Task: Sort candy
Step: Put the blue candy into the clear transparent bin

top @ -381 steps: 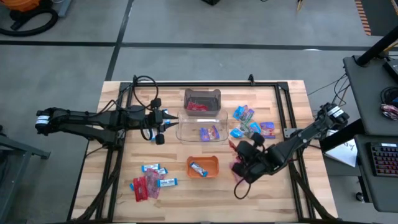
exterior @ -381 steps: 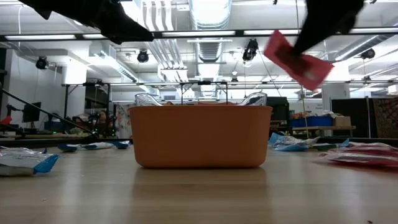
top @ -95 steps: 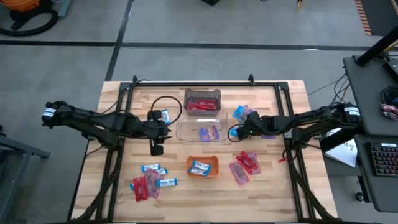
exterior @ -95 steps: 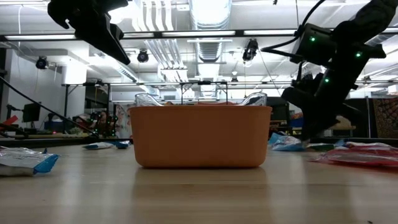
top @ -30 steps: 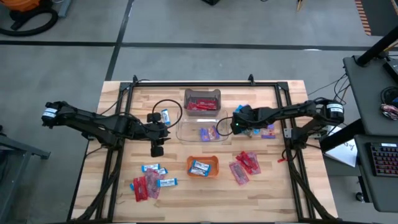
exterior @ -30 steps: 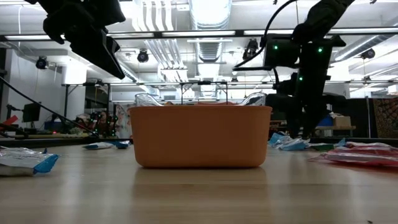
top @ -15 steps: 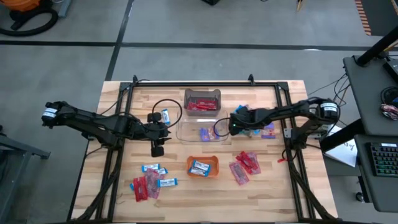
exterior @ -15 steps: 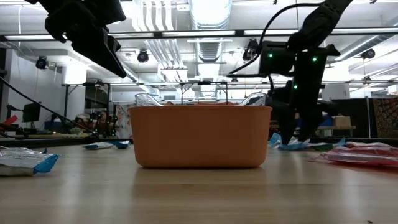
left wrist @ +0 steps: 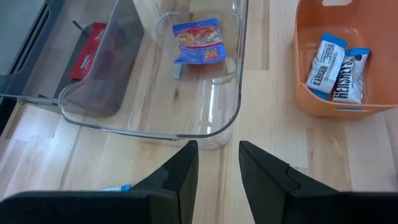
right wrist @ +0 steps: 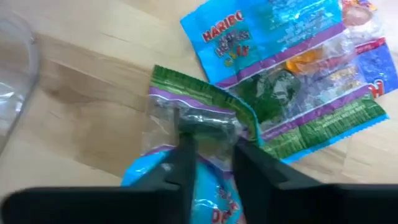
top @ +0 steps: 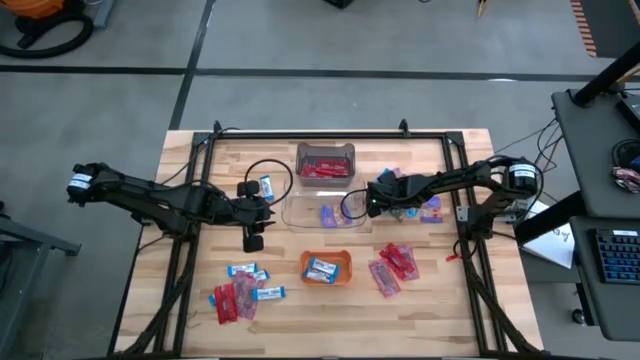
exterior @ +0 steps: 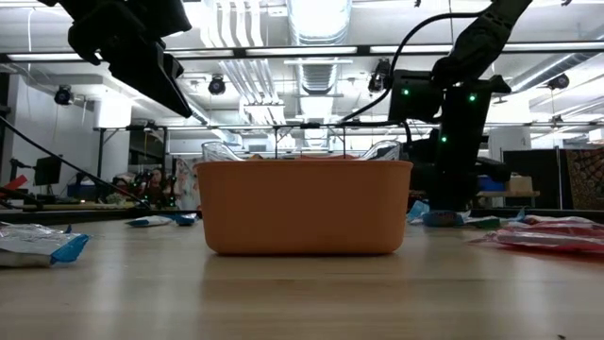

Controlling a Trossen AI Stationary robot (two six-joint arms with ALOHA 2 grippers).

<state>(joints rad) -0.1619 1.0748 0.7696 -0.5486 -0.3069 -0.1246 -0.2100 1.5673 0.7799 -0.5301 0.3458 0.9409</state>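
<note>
Wooden bench [top: 205,305] holds scattered candy, and the right pincer [right wrist: 208,146] pinches a gummy packet [right wrist: 193,134] beside the clear bin [top: 325,212], presumably to lift it in, while the left pincer [left wrist: 216,163] waits slightly parted.

One clear bin, one smoky grey bin, one orange tray [top: 326,267] with two blue-and-white bars [left wrist: 336,68], two robot arms.
</note>
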